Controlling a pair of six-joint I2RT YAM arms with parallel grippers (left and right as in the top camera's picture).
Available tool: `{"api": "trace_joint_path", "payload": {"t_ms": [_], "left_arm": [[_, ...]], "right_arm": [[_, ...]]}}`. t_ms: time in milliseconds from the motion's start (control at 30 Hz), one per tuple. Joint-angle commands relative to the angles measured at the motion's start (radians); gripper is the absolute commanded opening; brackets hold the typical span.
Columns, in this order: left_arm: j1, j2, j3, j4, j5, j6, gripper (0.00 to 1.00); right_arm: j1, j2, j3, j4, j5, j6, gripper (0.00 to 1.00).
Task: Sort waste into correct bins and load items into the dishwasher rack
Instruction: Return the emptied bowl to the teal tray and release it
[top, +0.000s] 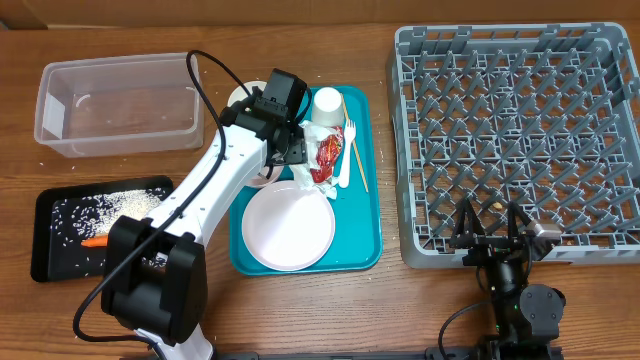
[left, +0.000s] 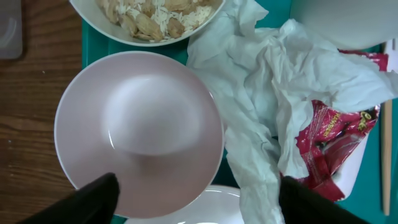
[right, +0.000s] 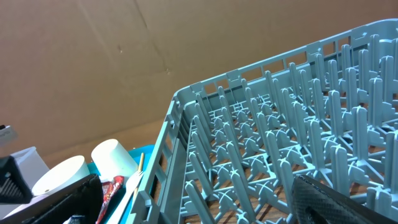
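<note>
- White paper is what you're dealing with here: the crumpled napkins (left: 261, 81) are lying on the teal tray (top: 372, 200). In the left wrist view they're at 3 o'clock of the empty bowl (left: 140, 127), touching its rim and draping over the red wrapper (left: 329, 143).
- They're going to be feather-light and floppy, squashing under any pinch. I'm guessing that pinching the tallest ridge of the wad is going to work better than chasing a flat edge.
- That wrapper is looking thin, shiny and slick. Part of it is hiding under the paper, so it may be coming up along with the napkins.
- You're not getting a real long axis on the wad. The wrapper's long axis is running roughly 1 to 7 o'clock in the wrist view, and near 12 to 6 from overhead.
- Your left gripper (left: 196, 190) is hovering over the bowl's near rim with its fingers spread wide, holding nothing.
- Your right gripper (top: 490, 220) is sitting at the 6 o'clock edge of the grey rack (top: 520, 140), also spread wide and empty.
- From overhead, the black tray (top: 50, 230) at 8 o'clock of the teal tray is holding rice scraps and the carrot (top: 95, 241). So I'm betting the paper is heading for the clear tub (top: 118, 105) at 10 o'clock.
</note>
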Motion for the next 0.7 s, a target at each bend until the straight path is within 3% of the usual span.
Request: {"api": "trace_joint_path", "payload": {"t_ms": [0,100,200,300,400,667], "left_arm": [[-0.003,0.001,0.034,0.002,-0.028,0.038,0.91],[0.007,0.001,0.113,-0.007,-0.006,0.078,0.91],[0.043,0.017,0.247,-0.035,0.118,0.129,0.88],[0.081,0.115,0.417,-0.162,0.154,0.267,0.97],[0.085,0.190,0.454,-0.164,0.156,0.326,1.00],[0.086,0.328,0.454,-0.052,0.074,0.336,0.98]], "right_arm": [[-0.003,-0.011,-0.010,0.006,0.013,-0.007,1.00],[-0.003,-0.011,-0.010,0.006,0.013,-0.007,1.00],[-0.003,-0.011,-0.010,0.006,0.013,-0.007,1.00],[-0.003,-0.011,-0.010,0.006,0.013,-0.007,1.00],[-0.003,-0.011,-0.010,0.006,0.013,-0.007,1.00],[-0.003,-0.011,-0.010,0.006,0.012,-0.007,1.00]]}}
